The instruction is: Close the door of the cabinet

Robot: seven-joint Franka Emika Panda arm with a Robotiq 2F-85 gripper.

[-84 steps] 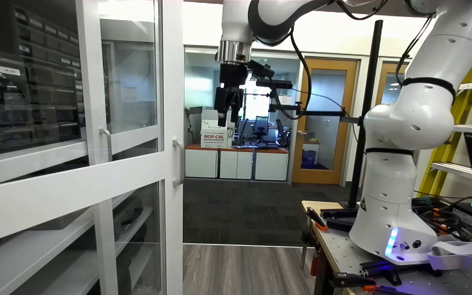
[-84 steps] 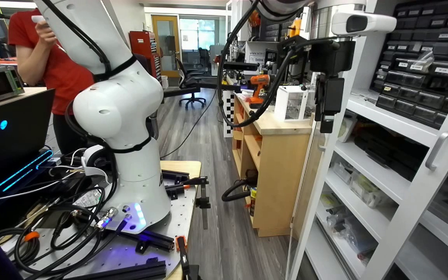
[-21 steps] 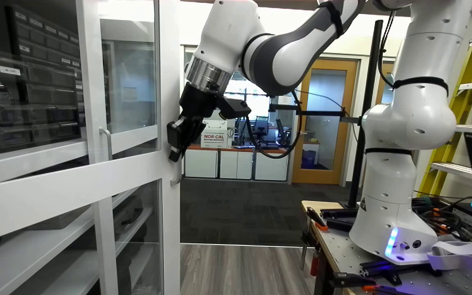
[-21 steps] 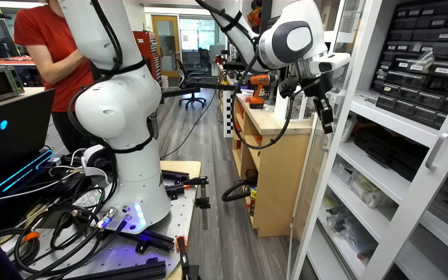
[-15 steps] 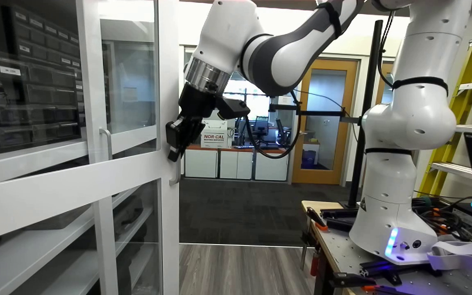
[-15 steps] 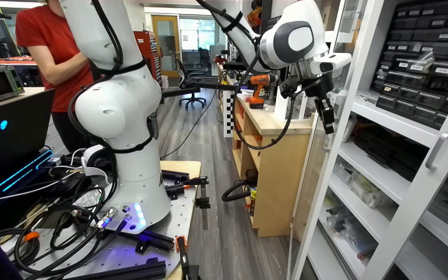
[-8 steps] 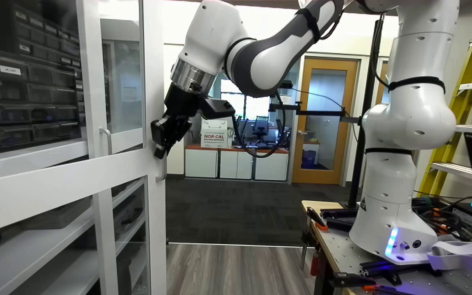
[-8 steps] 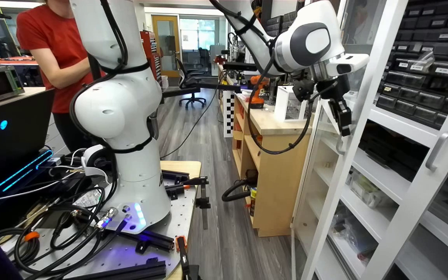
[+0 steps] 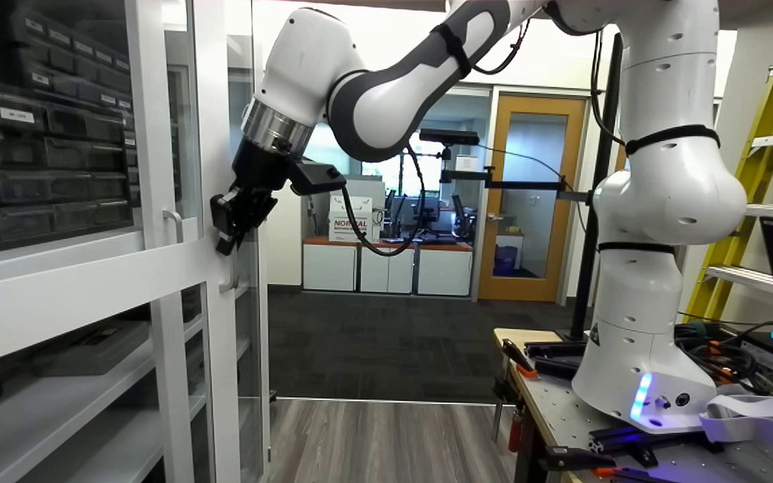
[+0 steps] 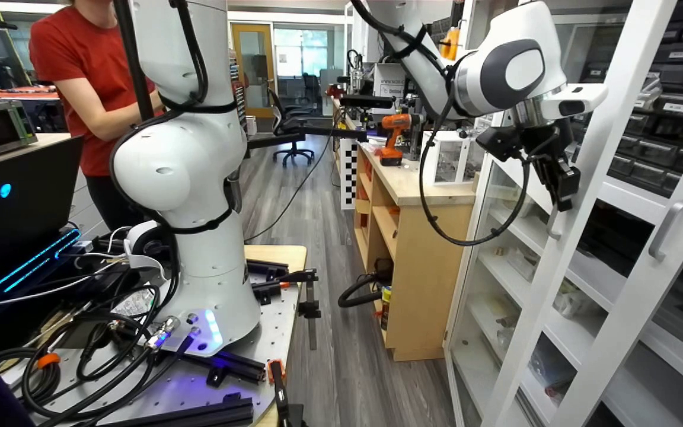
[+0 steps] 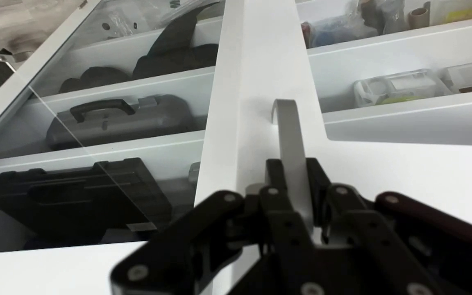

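- Wrist view, left: grey case (image 11: pixel 125 123) on a shelf (image 11: pixel 96 153).
- Middle: gripper (image 11: pixel 295 176), jaws pinching the handle (image 11: pixel 291 135).
- Right: door (image 11: pixel 404 176) bearing that handle; in both exterior views it stands ajar, angled out from the cabinet (image 10: pixel 632 198).
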